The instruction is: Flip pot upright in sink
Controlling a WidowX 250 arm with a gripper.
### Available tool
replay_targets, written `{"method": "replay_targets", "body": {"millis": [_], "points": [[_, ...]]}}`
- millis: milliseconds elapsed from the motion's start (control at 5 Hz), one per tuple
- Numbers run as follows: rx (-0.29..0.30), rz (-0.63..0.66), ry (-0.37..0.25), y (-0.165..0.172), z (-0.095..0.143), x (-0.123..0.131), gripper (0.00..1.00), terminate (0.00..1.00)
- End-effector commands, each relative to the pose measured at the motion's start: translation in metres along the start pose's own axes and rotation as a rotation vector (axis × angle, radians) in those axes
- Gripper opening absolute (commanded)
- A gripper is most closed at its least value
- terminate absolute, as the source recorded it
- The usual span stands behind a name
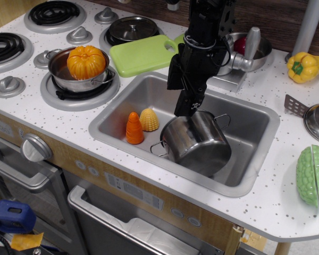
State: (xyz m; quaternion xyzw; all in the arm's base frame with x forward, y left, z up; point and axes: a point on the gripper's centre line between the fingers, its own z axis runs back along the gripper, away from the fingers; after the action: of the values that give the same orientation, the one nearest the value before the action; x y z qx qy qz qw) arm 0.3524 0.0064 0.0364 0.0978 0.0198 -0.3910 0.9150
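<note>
The pot lies tilted inside the sink, near the middle of the basin and leaning toward its front right. Its shiny cylindrical wall faces the camera, one wire loop handle sticks out at the lower left and the other at the upper right. The black gripper comes down from above and meets the pot at its upper left edge, directly over the pot's top rim. Its fingertips are dark against the steel and partly merged with the pot's outline, so whether the gripper is clamped on the rim or merely touching it cannot be told.

Just left of the pot, on the sink floor, stand an orange carrot and a yellow corn cob, touching each other and apart from the pot.

On the tabletop, a shallower steel pot with an orange pumpkin sits on a burner to the left of the sink. A green cutting board lies behind the basin. A yellow pepper and a green cabbage rest on the right side.
</note>
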Motion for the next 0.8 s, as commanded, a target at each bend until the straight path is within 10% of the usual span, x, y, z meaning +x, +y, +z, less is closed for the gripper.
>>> {"method": "replay_targets", "body": {"millis": [0, 600], "points": [[0.000, 0.000, 0.000, 0.000, 0.000, 0.000, 1.00, 0.00], [-0.247, 0.074, -0.197, 0.001, 0.002, 0.010, 1.00, 0.00]]}}
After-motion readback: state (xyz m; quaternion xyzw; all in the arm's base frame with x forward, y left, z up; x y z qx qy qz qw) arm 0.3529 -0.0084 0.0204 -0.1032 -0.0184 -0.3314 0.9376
